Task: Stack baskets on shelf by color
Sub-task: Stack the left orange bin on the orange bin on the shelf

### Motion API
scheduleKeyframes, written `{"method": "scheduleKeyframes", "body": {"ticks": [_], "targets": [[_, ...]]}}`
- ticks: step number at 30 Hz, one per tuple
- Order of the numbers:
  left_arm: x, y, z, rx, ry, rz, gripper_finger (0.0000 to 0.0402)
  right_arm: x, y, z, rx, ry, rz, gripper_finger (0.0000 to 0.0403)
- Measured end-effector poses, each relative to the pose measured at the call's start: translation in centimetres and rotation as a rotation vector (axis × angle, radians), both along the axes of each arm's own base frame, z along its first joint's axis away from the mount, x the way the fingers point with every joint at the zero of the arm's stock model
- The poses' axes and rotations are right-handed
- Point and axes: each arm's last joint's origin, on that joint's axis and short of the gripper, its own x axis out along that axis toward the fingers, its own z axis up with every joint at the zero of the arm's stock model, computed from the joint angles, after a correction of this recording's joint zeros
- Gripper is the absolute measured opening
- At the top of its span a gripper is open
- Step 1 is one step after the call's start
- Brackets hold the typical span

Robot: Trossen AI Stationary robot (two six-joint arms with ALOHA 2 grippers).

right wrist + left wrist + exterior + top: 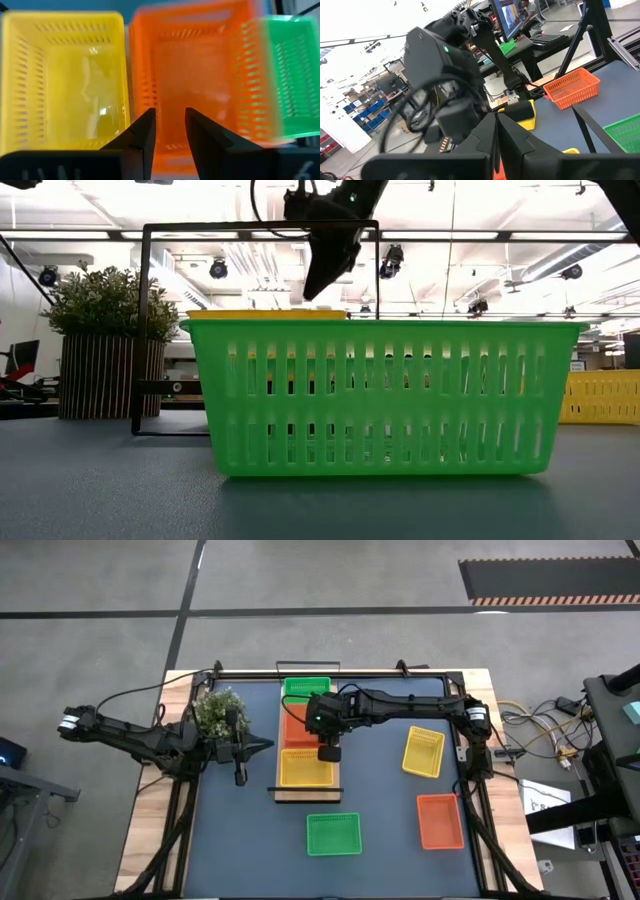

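Observation:
The light-wood shelf (pixel 283 792) lies mid-table with a green basket (pixel 305 688) at its far end, a red-orange one (pixel 293 727) in the middle and a yellow one (pixel 303 769) at its near end. Whether these are single baskets or stacks does not show. My right gripper (pixel 328 753) hovers above the shelf over the orange and yellow baskets, slightly open and empty (pixel 169 116). It also shows high up in the low view (pixel 322 275). My left gripper (pixel 240 778) waits left of the shelf, shut and empty (pixel 496 120).
Loose on the dark blue tabletop are a yellow basket (pixel 423 752) at the right, a red-orange basket (pixel 439 821) at the near right and a green basket (pixel 333 833) near the front edge. A bushy potted plant (pixel 218 712) stands left of the shelf.

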Motion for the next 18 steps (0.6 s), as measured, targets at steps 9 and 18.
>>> {"method": "scheduleKeyframes", "body": {"ticks": [9,18], "targets": [[0.0,0.0,0.0,0.000,0.000,0.000,0.0002,-0.8,-0.6,4.6,-0.084,-0.030,0.005,0.0092],[0.0,0.0,0.0,0.000,0.000,0.000,0.0002,0.6,-3.9,2.7,-0.186,-0.144,0.021,0.0015]]}}
